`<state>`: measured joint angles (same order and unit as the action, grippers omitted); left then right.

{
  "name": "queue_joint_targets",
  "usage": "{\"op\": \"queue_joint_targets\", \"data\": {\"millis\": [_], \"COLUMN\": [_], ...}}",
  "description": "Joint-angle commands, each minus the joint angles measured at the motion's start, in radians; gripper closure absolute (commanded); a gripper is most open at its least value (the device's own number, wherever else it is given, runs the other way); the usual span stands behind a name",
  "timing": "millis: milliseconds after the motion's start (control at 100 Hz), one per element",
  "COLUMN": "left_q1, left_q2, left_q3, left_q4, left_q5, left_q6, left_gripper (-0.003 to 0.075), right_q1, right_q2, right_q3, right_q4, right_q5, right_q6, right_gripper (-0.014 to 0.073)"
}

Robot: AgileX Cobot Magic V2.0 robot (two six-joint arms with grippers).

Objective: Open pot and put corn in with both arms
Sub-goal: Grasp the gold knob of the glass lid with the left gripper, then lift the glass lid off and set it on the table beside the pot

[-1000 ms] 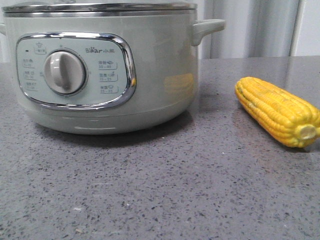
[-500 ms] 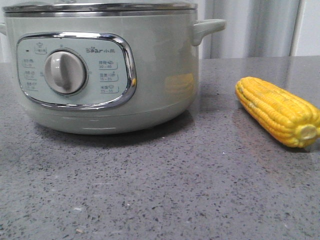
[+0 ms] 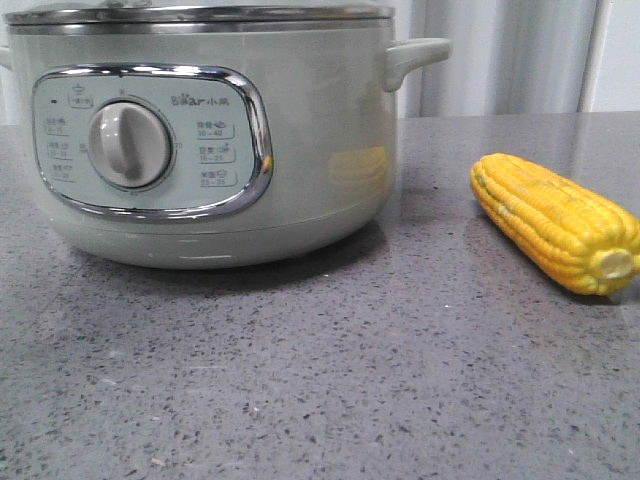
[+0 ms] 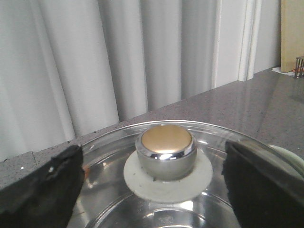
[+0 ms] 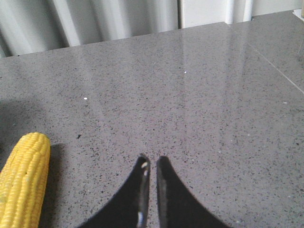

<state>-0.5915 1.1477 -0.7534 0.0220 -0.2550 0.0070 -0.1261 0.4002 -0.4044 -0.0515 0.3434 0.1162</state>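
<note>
The pale sage-green pot (image 3: 310, 130) stands at the left of the front view with its glass lid (image 3: 200, 14) on. In the left wrist view my left gripper (image 4: 152, 187) is open, its two black fingers (image 4: 38, 190) wide apart on either side of the lid's chrome knob (image 4: 166, 149), not touching it. The yellow corn (image 3: 555, 220) lies on the table to the right of the pot. In the right wrist view my right gripper (image 5: 151, 164) is shut and empty above bare table, with the corn (image 5: 21, 185) off to one side.
The grey speckled table (image 3: 320, 380) runs under everything. White curtains (image 4: 95, 61) hang behind it. A pot side handle (image 3: 415, 55) sticks out toward the corn. A wooden board (image 4: 292, 33) stands at the far edge in the left wrist view.
</note>
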Motion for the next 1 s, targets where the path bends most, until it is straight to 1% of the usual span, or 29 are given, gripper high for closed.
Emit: {"op": "queue_joint_targets", "data": {"millis": [0, 50, 300, 480, 670, 760, 860, 930, 990], "left_q1": [-0.012, -0.012, -0.012, -0.012, -0.019, -0.025, -0.032, -0.035, -0.037], "left_q2": [0.035, 0.066, 0.186, 0.218, 0.245, 0.247, 0.247, 0.247, 0.247], "left_q3": [-0.073, -0.093, -0.158, -0.179, -0.179, -0.179, -0.179, -0.179, -0.179], "left_q4": [-0.022, -0.022, -0.014, -0.014, -0.014, -0.014, -0.014, -0.014, -0.014], "left_q5": [-0.083, -0.085, -0.104, -0.127, -0.186, -0.185, -0.188, -0.188, -0.185], "left_q6": [-0.042, -0.065, -0.065, -0.065, -0.065, -0.065, -0.065, -0.065, -0.065], "left_gripper": [0.0173, 0.0174, 0.0174, 0.0174, 0.0176, 0.0181, 0.0232, 0.0304, 0.0386], "right_q1": [-0.004, -0.004, -0.004, -0.004, -0.004, -0.004, -0.004, -0.004, -0.004], "right_q2": [0.017, 0.017, 0.017, 0.017, 0.017, 0.017, 0.017, 0.017, 0.017], "right_q3": [-0.023, -0.023, -0.023, -0.023, -0.023, -0.016, -0.002, 0.006, 0.006], "right_q4": [-0.002, -0.002, -0.002, -0.002, -0.002, -0.002, -0.002, 0.001, 0.001], "right_q5": [-0.068, -0.068, -0.068, -0.068, -0.068, -0.07, -0.074, -0.077, -0.077], "right_q6": [-0.004, -0.004, -0.004, -0.004, -0.004, -0.004, -0.004, -0.004, -0.004], "right_gripper": [0.064, 0.064, 0.064, 0.064, 0.064, 0.064, 0.064, 0.064, 0.064]}}
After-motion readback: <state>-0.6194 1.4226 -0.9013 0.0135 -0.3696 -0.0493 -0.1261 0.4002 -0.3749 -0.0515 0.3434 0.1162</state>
